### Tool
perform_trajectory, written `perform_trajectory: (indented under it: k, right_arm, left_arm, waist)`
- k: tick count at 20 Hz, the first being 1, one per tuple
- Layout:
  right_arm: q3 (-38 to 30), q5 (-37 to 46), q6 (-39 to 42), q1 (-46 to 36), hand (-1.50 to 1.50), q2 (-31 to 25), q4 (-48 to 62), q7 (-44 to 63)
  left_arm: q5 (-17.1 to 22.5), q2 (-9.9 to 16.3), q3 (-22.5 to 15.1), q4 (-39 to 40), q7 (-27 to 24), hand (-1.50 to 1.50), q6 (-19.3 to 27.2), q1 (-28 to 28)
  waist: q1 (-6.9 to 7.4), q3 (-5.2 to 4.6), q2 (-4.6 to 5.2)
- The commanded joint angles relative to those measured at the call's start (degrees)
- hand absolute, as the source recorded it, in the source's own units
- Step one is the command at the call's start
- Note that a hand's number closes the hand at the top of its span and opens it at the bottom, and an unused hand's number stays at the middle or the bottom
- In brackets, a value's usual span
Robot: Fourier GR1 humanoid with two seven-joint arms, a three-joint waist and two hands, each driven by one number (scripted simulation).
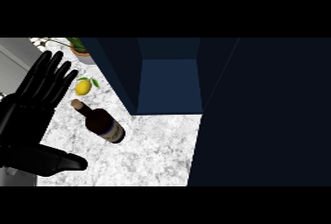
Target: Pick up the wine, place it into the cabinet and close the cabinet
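Note:
A dark wine bottle (101, 123) with a cork and a blue label stands upright on the white marble counter (155, 148), neck pointing up-left in the view. My left hand (29, 113) stands open at the view's left edge, fingers up, just left of the bottle and not touching it. The dark blue cabinet (168, 83) stands open behind the bottle, its interior showing. Its open door (265, 113) fills the right side of the view. My right hand does not show.
A yellow lemon (82, 86) with a green leaf lies just beyond the bottle's neck. A potted plant (81, 50) stands at the back left beside the cabinet's wall.

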Motion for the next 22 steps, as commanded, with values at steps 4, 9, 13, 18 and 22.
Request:
perform_trajectory:
  k: [4,9,13,18,22]
  right_arm:
    - [2.7,7.3,-3.2,-1.5,-1.50,-1.2,-11.0,6.8]
    - [6.0,9.1,-4.8,0.7,-1.50,-2.4,-10.2,5.0]
    - [3.4,7.0,-4.5,-1.3,-1.50,-3.8,-9.1,4.4]
    - [3.7,8.4,-6.8,-5.2,-1.50,-3.7,-8.5,7.2]
    - [5.1,9.4,-8.3,-4.9,-1.50,-5.4,-11.6,10.4]
  left_arm:
    - [-3.5,-1.9,-0.6,7.1,-9.7,-1.50,-3.8,6.3]
    - [-5.3,-1.5,0.9,11.4,-16.5,-1.50,-6.1,8.8]
    - [-5.2,-0.9,2.5,15.2,-18.9,-1.50,-7.0,7.7]
    - [-6.9,-0.5,2.6,20.7,-24.4,-1.50,-9.8,10.2]
    - [-6.8,-0.1,3.2,23.5,-24.9,-1.50,-10.7,10.4]
  waist:
    - [0.12,-0.07,-0.07]
    - [0.02,-0.03,-0.10]
    - [0.31,0.00,0.04]
    - [0.46,-0.04,0.02]
    - [0.14,-0.03,-0.12]
